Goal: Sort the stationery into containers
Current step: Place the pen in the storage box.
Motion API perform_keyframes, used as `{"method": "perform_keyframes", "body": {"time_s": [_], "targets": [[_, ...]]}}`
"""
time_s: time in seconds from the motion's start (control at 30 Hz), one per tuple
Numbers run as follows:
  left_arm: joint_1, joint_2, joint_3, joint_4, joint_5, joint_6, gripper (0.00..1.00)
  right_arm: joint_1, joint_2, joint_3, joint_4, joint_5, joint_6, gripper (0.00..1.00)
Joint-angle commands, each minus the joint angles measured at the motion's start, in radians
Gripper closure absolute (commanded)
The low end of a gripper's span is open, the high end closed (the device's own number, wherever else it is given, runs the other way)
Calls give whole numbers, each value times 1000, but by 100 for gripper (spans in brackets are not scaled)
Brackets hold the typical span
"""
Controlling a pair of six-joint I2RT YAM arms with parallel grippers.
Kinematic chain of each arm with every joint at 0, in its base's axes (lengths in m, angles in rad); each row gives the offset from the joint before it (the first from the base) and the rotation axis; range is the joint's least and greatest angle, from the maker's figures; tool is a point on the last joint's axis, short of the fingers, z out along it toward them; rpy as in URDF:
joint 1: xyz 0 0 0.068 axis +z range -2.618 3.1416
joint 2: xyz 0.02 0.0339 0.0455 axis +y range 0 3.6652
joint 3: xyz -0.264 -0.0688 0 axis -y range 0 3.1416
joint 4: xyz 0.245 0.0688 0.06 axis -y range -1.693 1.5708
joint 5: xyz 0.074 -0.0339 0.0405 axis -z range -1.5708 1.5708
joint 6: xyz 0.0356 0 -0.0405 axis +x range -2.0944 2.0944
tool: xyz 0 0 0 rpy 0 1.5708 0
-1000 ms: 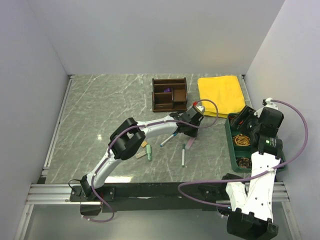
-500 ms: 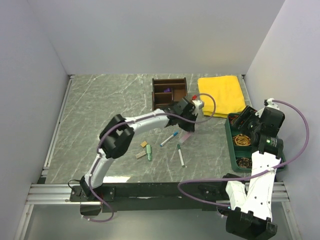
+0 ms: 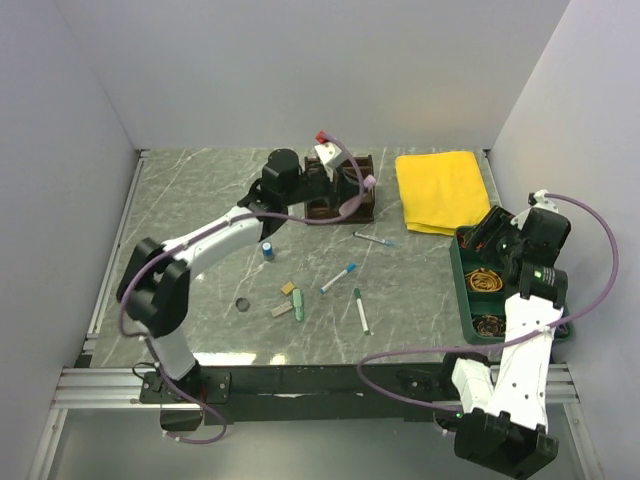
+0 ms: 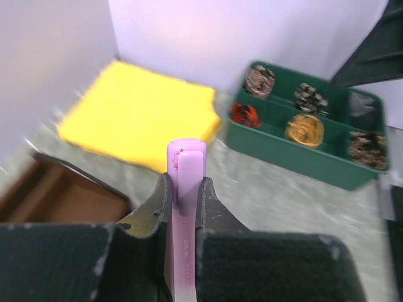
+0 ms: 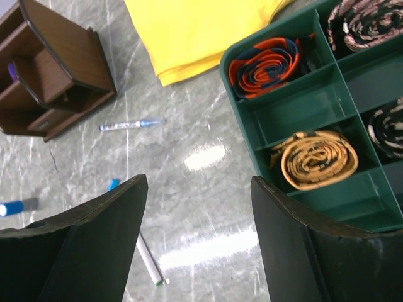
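Pinching the pink stick eraser [image 4: 186,165] so it pokes straight out ahead, left tool [image 4: 184,192] hangs over the wooden organiser [image 4: 56,195]; right tool [image 5: 198,217] is spread, farther off.

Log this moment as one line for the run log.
left tool: shut on pink marker, by wooden organiser | right tool: open, empty, near green tray | pens loose on table
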Motion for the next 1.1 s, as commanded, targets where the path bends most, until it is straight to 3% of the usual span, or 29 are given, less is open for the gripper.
{"method": "perform_keyframes", "body": {"time_s": [0.0, 0.43, 0.77, 1.0, 1.07], "targets": [[105, 155, -10, 369, 263, 42, 99, -6, 61, 36, 111, -20, 50, 26], [260, 503, 436, 271, 442, 89, 99, -6, 193, 82, 151, -12, 21, 26], [292, 618, 530, 216, 499, 210, 99, -8, 210, 78, 143, 28, -10, 26], [306, 683, 589, 219, 503, 212, 99, -8, 252, 124, 137, 35, -29, 26], [306, 675, 581, 231, 494, 221, 94, -8, 259, 130, 135, 31, -29, 26]]}}
